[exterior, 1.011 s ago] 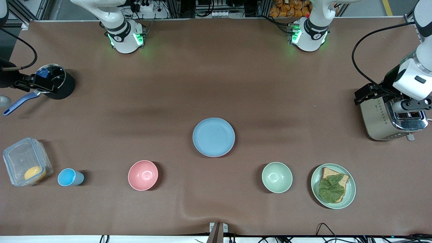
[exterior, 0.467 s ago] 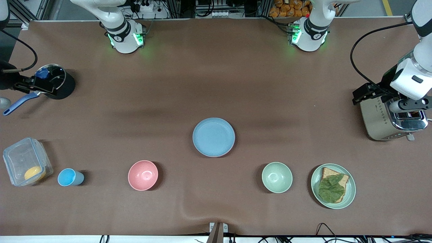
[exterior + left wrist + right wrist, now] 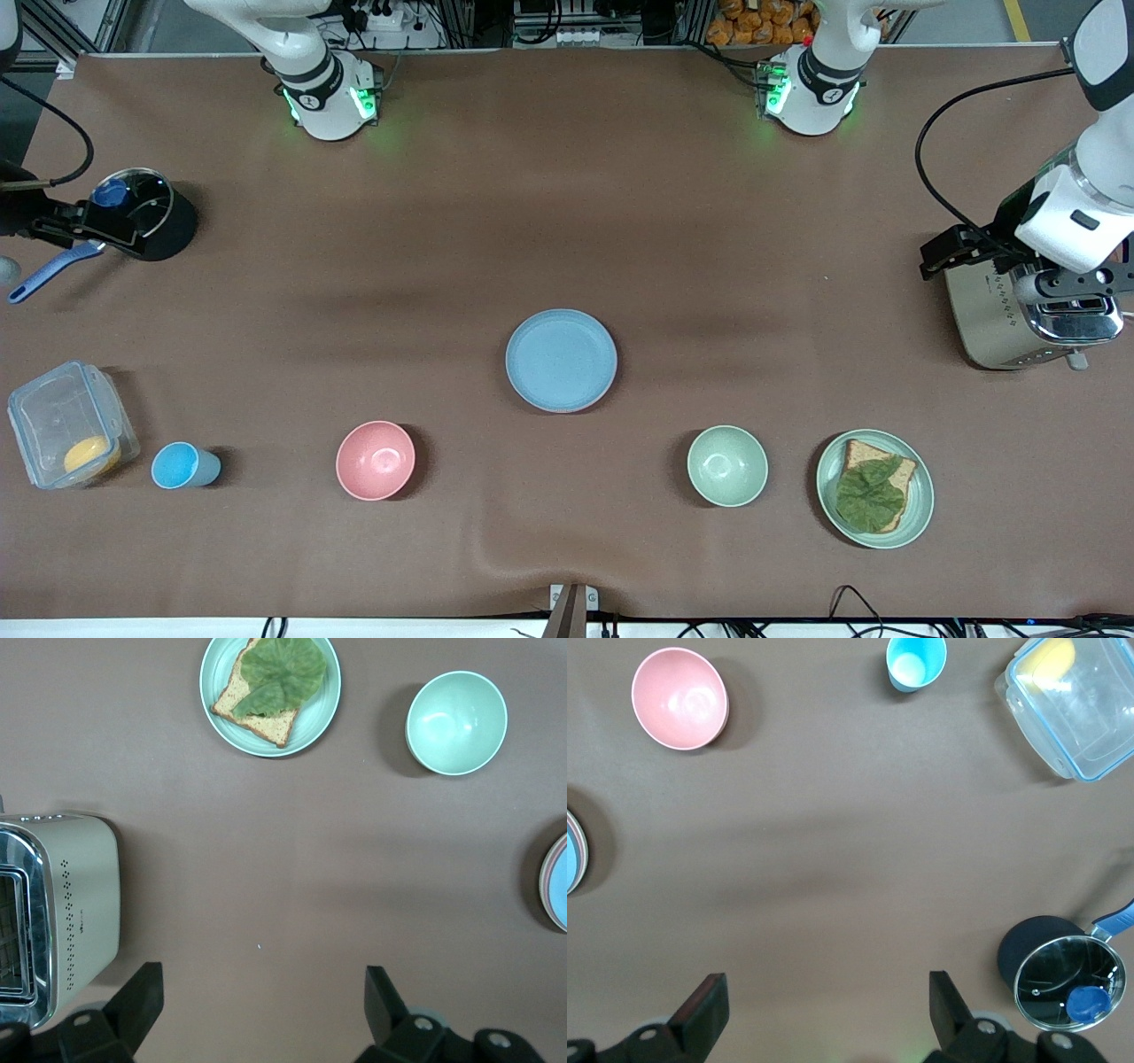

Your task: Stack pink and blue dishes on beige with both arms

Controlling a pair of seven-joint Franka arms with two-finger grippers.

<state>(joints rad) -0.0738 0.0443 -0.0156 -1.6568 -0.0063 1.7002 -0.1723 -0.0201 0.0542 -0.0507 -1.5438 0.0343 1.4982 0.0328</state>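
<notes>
Light blue plate, pink bowl, pale green bowl

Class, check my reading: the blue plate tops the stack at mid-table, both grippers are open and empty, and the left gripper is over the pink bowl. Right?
One detail is wrong. The left gripper is over the toaster at its own end of the table, not the pink bowl, as the front view shows. The rest stands: the blue plate tops the stack, and the left gripper and right gripper are open and empty.
</notes>
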